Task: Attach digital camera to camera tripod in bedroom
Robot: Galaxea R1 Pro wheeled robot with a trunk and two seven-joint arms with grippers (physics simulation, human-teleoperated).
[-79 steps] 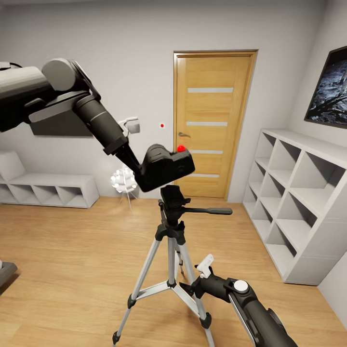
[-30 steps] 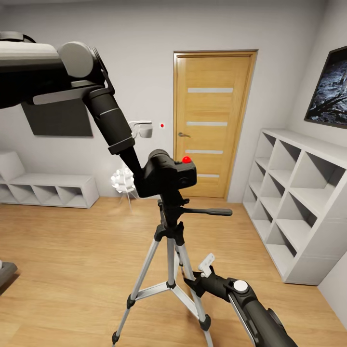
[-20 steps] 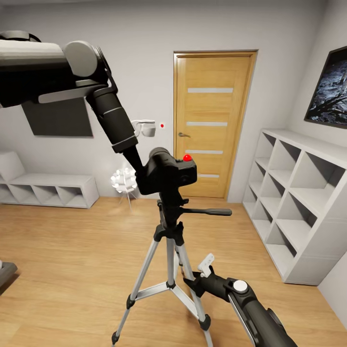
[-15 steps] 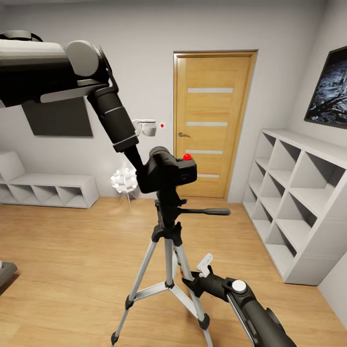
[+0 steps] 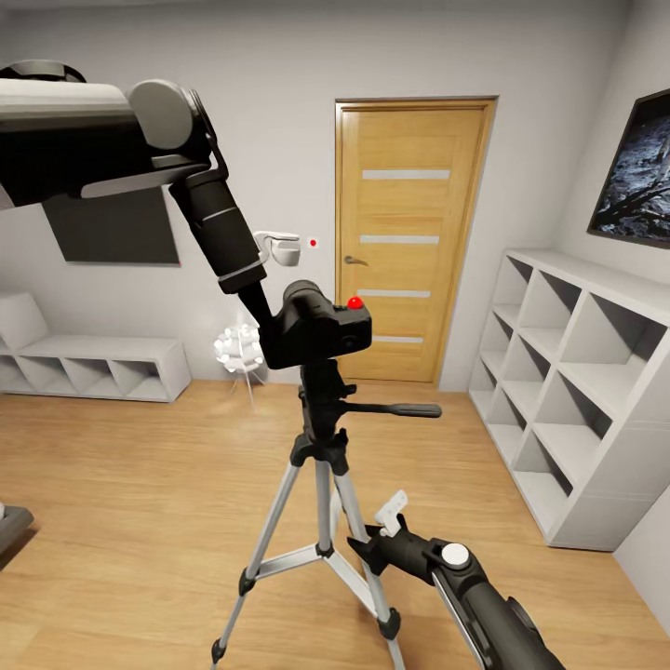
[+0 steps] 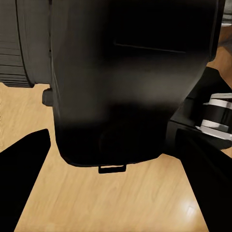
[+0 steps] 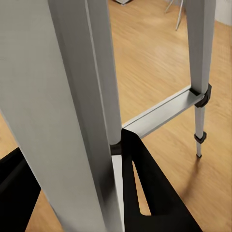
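Black digital camera (image 5: 316,326) is held just above the head of the camera tripod (image 5: 321,447), red button up, its long axis running sideways away from the left gripper (image 5: 265,326), which is clamped on its near end. The right gripper (image 7: 72,188) straddles a silver leg lower down; whether it grips, I cannot tell. Light wood floor (image 5: 140,484), wooden door (image 5: 409,242) beyond.
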